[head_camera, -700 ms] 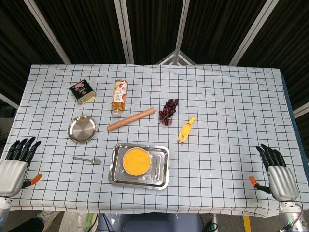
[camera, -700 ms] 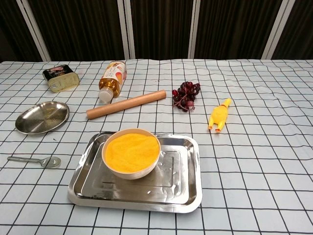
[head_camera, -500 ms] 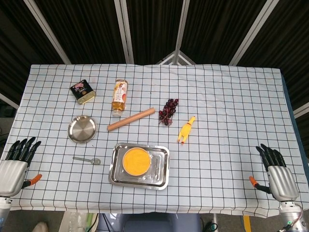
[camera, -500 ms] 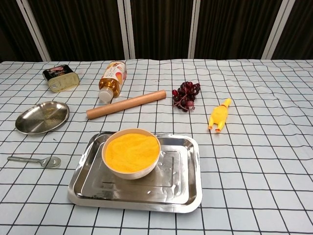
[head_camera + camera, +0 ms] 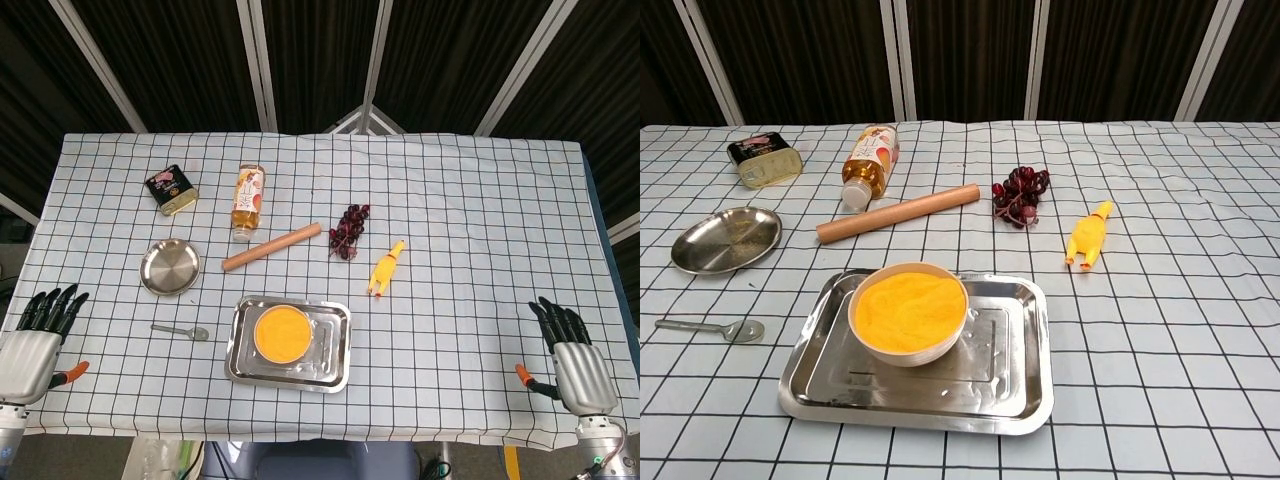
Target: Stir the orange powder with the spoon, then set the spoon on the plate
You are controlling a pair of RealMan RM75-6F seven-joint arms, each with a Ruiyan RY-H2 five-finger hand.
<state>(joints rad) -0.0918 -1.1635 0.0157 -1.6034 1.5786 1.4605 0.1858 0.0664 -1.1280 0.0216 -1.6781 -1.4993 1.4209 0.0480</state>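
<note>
A white bowl of orange powder (image 5: 280,333) (image 5: 908,310) stands in a steel tray (image 5: 335,352) (image 5: 1015,375) near the table's front. The metal spoon (image 5: 181,330) (image 5: 712,328) lies flat on the cloth left of the tray. The round steel plate (image 5: 168,267) (image 5: 726,240) sits just beyond the spoon. My left hand (image 5: 35,345) is at the table's front left corner, fingers apart and holding nothing. At the front right corner my right hand (image 5: 572,360) is likewise spread and holds nothing. Neither hand shows in the chest view.
Behind the tray lie a wooden rolling pin (image 5: 271,247), a bottle on its side (image 5: 247,199), a small tin (image 5: 171,189), dark grapes (image 5: 348,231) and a yellow rubber chicken (image 5: 385,268). The checked cloth covers the whole table.
The head view has not shifted, so objects sit in the same places in the frame. Neither hand nor any object has moved on the table.
</note>
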